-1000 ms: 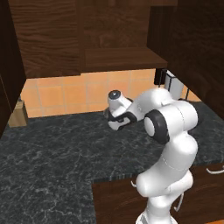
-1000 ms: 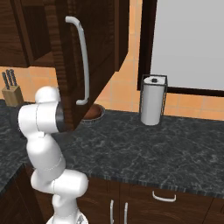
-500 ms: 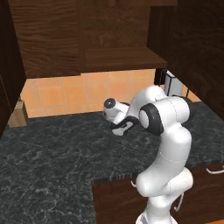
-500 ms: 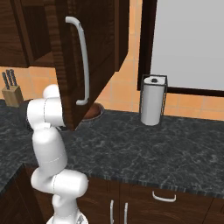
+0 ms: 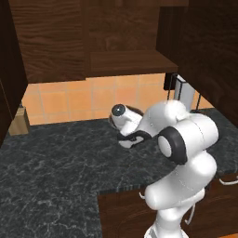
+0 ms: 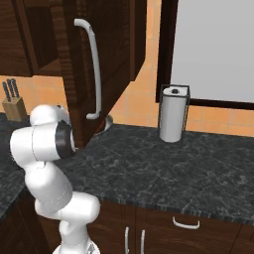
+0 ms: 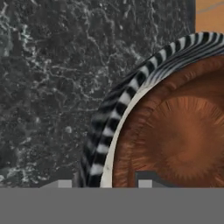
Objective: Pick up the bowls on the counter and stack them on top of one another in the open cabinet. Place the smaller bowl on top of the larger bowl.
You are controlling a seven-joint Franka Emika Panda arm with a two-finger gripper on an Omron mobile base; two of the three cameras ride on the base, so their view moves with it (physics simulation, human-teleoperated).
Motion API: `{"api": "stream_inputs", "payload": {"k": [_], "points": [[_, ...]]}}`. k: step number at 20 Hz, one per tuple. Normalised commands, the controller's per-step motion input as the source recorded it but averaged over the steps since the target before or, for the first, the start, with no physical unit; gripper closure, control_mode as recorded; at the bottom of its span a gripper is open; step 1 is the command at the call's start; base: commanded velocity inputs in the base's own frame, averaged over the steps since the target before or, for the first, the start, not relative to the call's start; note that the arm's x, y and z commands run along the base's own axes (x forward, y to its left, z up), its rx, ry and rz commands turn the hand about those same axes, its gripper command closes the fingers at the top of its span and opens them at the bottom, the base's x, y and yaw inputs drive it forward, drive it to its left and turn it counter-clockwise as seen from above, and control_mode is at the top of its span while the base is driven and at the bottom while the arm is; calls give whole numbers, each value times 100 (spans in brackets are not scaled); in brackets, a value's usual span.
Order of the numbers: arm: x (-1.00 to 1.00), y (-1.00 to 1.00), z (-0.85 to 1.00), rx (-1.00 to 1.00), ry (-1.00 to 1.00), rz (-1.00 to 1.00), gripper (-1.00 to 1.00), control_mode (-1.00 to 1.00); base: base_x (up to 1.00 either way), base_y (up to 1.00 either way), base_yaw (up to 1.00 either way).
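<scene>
A bowl [image 7: 179, 131] sits on the counter [image 7: 48, 87] with its striped rim hugging the brown inside, right under the hand. The gripper [image 7: 105, 183] hangs close above with its tips apart, one over the counter just outside the rim, one over the wood. It should probably settle squarely astride one wall before closing, then lift straight toward the cabinet [image 5: 125, 62].

Both base views look forward and down at the marble surface [image 5: 56, 158]; the hand view hovers close above it.
</scene>
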Motion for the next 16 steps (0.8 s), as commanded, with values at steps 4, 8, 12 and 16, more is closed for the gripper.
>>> {"api": "stream_inputs", "payload": {"k": [4,8,12,16], "points": [[-99,0,100,9,8,5,100,-100,0,0,0],[-100,0,100,9,7,3,100,-100,0,0,0],[-96,5,100,5,1,1,100,-100,0,0,0],[-96,25,100,0,0,3,100,-100,0,0,0]]}}
